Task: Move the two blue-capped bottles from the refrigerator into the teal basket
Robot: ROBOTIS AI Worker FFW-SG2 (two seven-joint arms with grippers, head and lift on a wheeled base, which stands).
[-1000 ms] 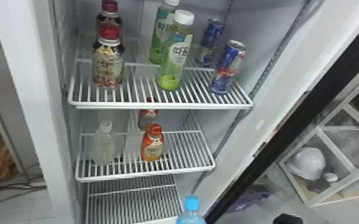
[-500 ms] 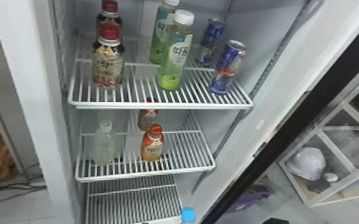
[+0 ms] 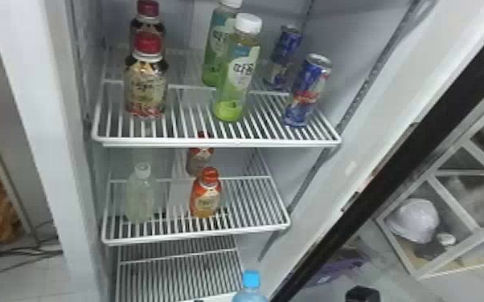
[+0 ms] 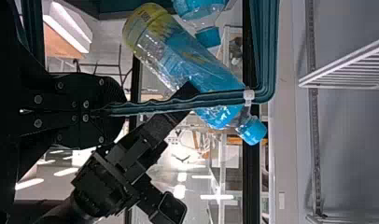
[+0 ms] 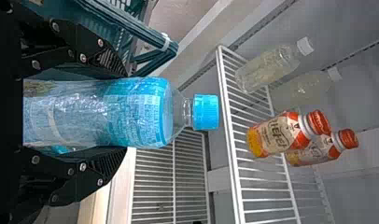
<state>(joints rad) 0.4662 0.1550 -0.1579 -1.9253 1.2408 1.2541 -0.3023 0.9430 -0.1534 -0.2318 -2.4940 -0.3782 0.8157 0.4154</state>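
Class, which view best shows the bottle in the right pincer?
Right wrist view: the bottle is close, almost whole, cap included. Left wrist: it's crossed by the basket's rim. Head: its cap and shoulder.

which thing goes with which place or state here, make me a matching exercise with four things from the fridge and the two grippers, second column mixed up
Column 1
1. blue cans
2. small orange bottle
3. left gripper
4. right gripper

Column 2
A. closed around a blue-capped bottle
B. standing at the right side of the upper shelf
C. closed on the teal basket
D. standing on the middle shelf

Right pairs: 1-B, 2-D, 3-C, 4-A
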